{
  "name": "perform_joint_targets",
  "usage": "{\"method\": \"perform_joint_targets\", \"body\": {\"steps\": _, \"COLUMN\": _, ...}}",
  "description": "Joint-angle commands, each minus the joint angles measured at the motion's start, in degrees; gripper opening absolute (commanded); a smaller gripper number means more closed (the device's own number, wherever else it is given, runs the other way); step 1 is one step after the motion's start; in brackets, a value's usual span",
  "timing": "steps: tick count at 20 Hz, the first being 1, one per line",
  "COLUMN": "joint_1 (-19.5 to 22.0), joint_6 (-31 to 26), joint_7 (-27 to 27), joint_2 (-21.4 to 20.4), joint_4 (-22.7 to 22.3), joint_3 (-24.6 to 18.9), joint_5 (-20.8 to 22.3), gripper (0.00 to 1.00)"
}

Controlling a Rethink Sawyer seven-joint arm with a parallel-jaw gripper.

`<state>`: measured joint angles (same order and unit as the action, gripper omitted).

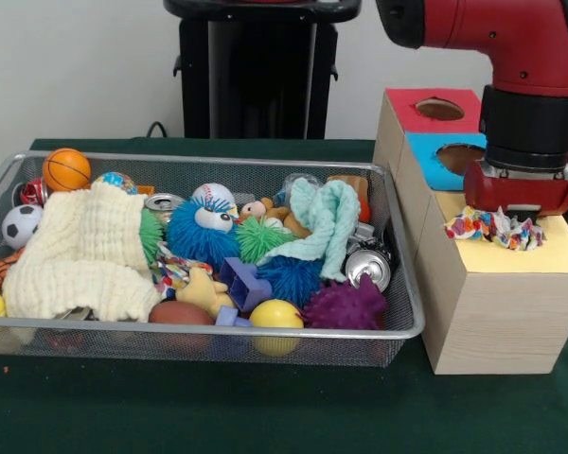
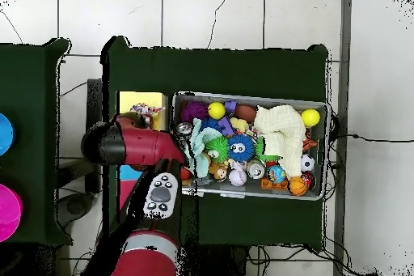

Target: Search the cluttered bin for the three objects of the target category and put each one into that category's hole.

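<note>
The wire mesh bin [image 1: 412, 312] sits on the green table, full of toys. One white wad with red, blue and yellow patches [image 1: 492, 227] lies on the yellow surround [image 1: 554, 251] of the pale wood box, covering where the hole would be. My gripper [image 1: 511, 216] hangs right above it, touching or nearly touching it; its tips are hidden. The overhead view shows the same wad [image 2: 145, 112] on the yellow patch [image 2: 129, 103] at the end of my arm [image 2: 137, 145]. A similar printed scrap [image 1: 173, 271] peeks out between the cream cloth and the blue fuzzy ball.
Red-surround hole [image 1: 439, 109] and blue-surround hole [image 1: 459, 156] lie behind the yellow one. The bin holds a cream cloth [image 1: 80, 251], mint cloth [image 1: 327, 222], spiky balls [image 1: 346, 307], cans [image 1: 367, 268] and small balls. Bin rim [image 2: 251, 95] lies left of the box.
</note>
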<state>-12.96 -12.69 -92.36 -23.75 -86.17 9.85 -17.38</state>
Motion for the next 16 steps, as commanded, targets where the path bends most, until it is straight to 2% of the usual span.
{"method": "perform_joint_targets", "body": {"steps": 1, "joint_1": -2.2, "joint_6": -22.6, "joint_7": -16.0, "joint_2": 11.0, "joint_4": 1.4, "joint_3": 2.1, "joint_5": -2.2, "gripper": 0.00}}
{"method": "perform_joint_targets", "body": {"steps": 4, "joint_1": -1.6, "joint_6": -25.7, "joint_7": -14.8, "joint_2": 10.7, "joint_4": 1.9, "joint_3": 1.4, "joint_5": -1.7, "gripper": 0.00}}
{"method": "perform_joint_targets", "body": {"steps": 6, "joint_1": -2.1, "joint_6": -23.6, "joint_7": -14.5, "joint_2": 10.6, "joint_4": 2.0, "joint_3": 2.0, "joint_5": -1.0, "gripper": 0.00}}
{"method": "perform_joint_targets", "body": {"steps": 9, "joint_1": -3.2, "joint_6": -16.4, "joint_7": -14.2, "joint_2": 9.6, "joint_4": 1.1, "joint_3": 3.5, "joint_5": 0.6, "gripper": 0.00}}
{"method": "perform_joint_targets", "body": {"steps": 13, "joint_1": -3.6, "joint_6": -11.2, "joint_7": -13.4, "joint_2": 7.9, "joint_4": -0.4, "joint_3": 3.9, "joint_5": 1.7, "gripper": 0.00}}
{"method": "perform_joint_targets", "body": {"steps": 16, "joint_1": -1.9, "joint_6": -7.2, "joint_7": -11.1, "joint_2": 5.5, "joint_4": -2.2, "joint_3": 1.5, "joint_5": 2.4, "gripper": 0.00}}
